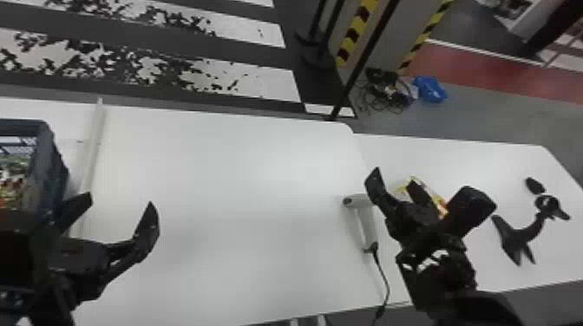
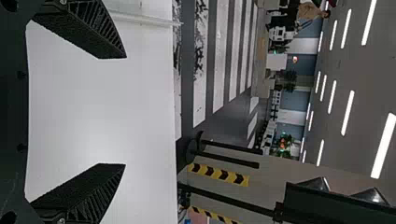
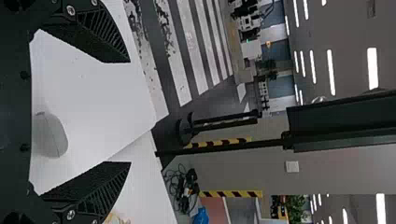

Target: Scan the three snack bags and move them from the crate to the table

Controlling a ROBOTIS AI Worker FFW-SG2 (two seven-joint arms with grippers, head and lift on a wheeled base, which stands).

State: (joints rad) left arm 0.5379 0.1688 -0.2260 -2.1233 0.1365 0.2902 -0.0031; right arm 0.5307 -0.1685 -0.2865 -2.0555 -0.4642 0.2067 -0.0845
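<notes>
Released, holding nil w/ L gripper + R gripper | prob. pre-pick | next: lift bag ex crate, grab scanner

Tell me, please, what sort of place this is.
Probably an indoor robot workshop or test hall. Rows of ceiling lights show it is indoors, yellow-and-black hazard tape marks a grey pillar, and a handheld scanner is on a white table.

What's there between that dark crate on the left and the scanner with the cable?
From crate to scanner, the head view shows a pale strip, the open left gripper, then bare white table.
</notes>
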